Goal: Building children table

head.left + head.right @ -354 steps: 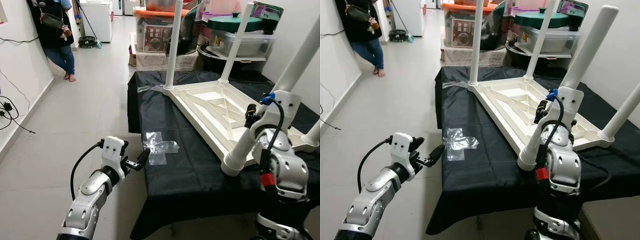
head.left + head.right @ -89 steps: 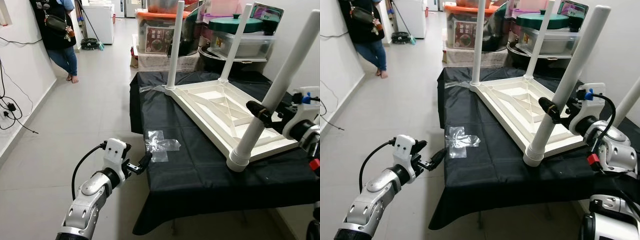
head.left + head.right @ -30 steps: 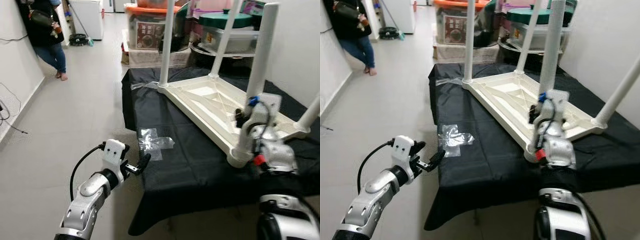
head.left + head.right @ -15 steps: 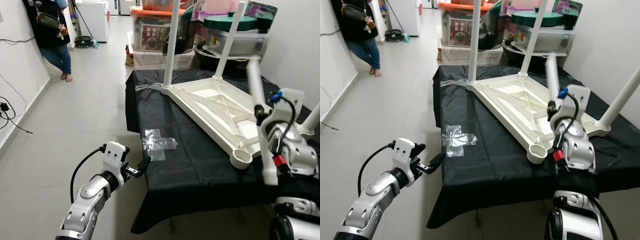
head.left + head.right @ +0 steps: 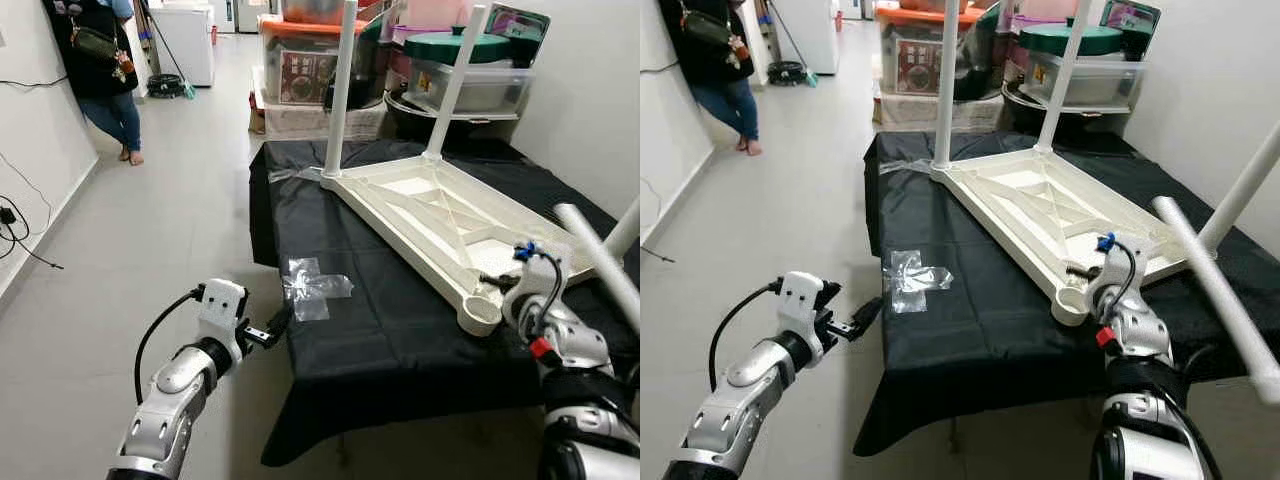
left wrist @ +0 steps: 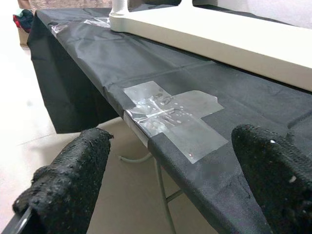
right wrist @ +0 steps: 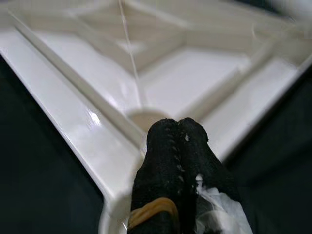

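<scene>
The white children's table (image 5: 440,215) lies upside down on a black-covered table (image 5: 380,340). Two legs (image 5: 340,90) stand up at its far corners, and a third (image 5: 1240,190) rises at the right. A loose white leg (image 5: 1215,290) slants down at the right, free of any gripper. The near corner socket (image 5: 1072,300) is empty. My right gripper (image 5: 1080,270) hovers just over that socket, and its fingertips (image 7: 178,127) are shut together on nothing. My left gripper (image 5: 278,322) stands open at the table's left edge, beside a patch of clear tape (image 6: 170,114).
A person (image 5: 105,70) stands by the left wall at the far end of the room. Stacked storage boxes (image 5: 320,60) and a lidded tub (image 5: 465,45) sit behind the table. Cables (image 5: 20,235) trail on the floor at the left. Open tiled floor (image 5: 170,230) lies left of the table.
Earlier the leg stood in the near socket, then my right gripper lifted it out. Now it is out of the gripper, slanting down on the right. The right gripper has dropped to the socket.
</scene>
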{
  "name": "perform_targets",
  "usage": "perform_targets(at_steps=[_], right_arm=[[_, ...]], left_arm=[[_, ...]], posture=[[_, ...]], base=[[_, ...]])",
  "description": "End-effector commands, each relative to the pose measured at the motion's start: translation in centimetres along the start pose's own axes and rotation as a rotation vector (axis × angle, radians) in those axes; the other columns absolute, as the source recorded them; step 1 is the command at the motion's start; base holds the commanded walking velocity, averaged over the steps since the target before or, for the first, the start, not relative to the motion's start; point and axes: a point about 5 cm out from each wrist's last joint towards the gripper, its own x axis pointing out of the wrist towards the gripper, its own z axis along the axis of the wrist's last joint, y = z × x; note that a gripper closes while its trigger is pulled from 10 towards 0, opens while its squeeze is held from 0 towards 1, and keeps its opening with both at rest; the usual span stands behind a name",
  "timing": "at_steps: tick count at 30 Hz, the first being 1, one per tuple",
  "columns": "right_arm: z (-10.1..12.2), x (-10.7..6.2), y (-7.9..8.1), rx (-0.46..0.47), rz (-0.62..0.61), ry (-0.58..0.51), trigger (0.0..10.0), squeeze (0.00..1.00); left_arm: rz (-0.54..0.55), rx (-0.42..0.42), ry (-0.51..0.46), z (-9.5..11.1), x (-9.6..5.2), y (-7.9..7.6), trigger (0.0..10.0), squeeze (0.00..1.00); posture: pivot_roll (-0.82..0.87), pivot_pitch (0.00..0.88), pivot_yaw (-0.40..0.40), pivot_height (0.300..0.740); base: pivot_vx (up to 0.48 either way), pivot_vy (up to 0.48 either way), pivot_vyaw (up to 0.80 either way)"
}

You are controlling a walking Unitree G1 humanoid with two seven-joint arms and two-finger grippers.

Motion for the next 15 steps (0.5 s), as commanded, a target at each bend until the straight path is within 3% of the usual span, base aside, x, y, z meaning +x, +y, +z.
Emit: perform_targets(at_steps=[1,3,4,5,7,15], right_arm=[[1.1,-0.7,2.1,-0.022,0.090,-0.108,10.0,0.70],[1.4,-1.1,3.1,-0.029,0.124,-0.151,10.0,0.70],[0.9,-1.7,4.2,-0.046,0.155,-0.187,10.0,1.00],[0.9,-1.7,4.2,-0.046,0.155,-0.187,10.0,1.00],[-0.8,-2.6,5.7,-0.052,0.198,-0.186,10.0,1.00],[-2.0,-3.7,6.2,-0.053,0.215,-0.187,10.0,1.00]], left_arm=[[0.009,0.002,-0.012,0.4,0.2,0.0,10.0,0.00],[0.009,-0.002,-0.021,0.6,0.3,0.0,10.0,0.00],[0.005,0.003,-0.022,0.6,0.4,-0.2,10.0,0.00],[0.005,0.003,-0.022,0.6,0.4,-0.2,10.0,0.00],[0.003,0.006,-0.020,0.6,0.5,-0.3,10.0,0.00],[-0.002,0.010,-0.014,0.6,0.7,-0.2,10.0,0.00]], posture=[[0.05,0.000,-0.080,0.740],[0.05,0.000,-0.078,0.740],[0.05,0.000,-0.076,0.740],[0.05,0.000,-0.076,0.740],[0.05,0.000,-0.076,0.740],[0.04,0.000,-0.071,0.740]], base=[[0.000,0.000,0.00],[0.000,0.000,0.00],[0.000,-0.465,0.00],[0.000,-0.465,0.00],[0.000,-0.465,0.00],[0.000,-0.465,0.00]])
